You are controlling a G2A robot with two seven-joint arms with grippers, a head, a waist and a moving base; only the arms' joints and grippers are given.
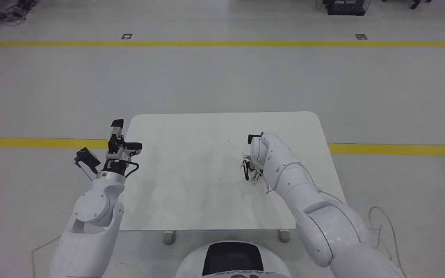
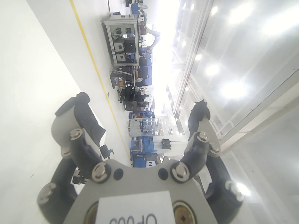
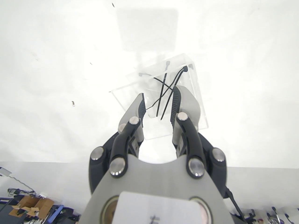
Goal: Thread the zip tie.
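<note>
The right gripper [image 3: 158,92] hangs part-way open over a clear box [image 3: 198,117] on the white surface [image 1: 208,139]. Several black zip ties [image 3: 166,88] lie crossed inside the box, just ahead of the gripper and between its two fingers, which do not appear to hold any of them. The left gripper [image 2: 140,100] is spread wide and holds nothing. It sits at the surface's edge, well apart from the right gripper, and points out toward the room.

This looks like the first step, picking up a tie, with no threading begun. The next move probably calls for the right gripper to come down and close on one tie alone. That will be fiddly, because the strands overlap and two could lift together. After that, the left gripper would likely need to come near and take the other end.

The right wrist view makes plain the box and the way the ties cross. In the top view they are small dark flecks beneath the right gripper [image 1: 247,169]. The top view gives instead the spacing of the arms, with the left gripper [image 1: 124,139] far off to the side.
</note>
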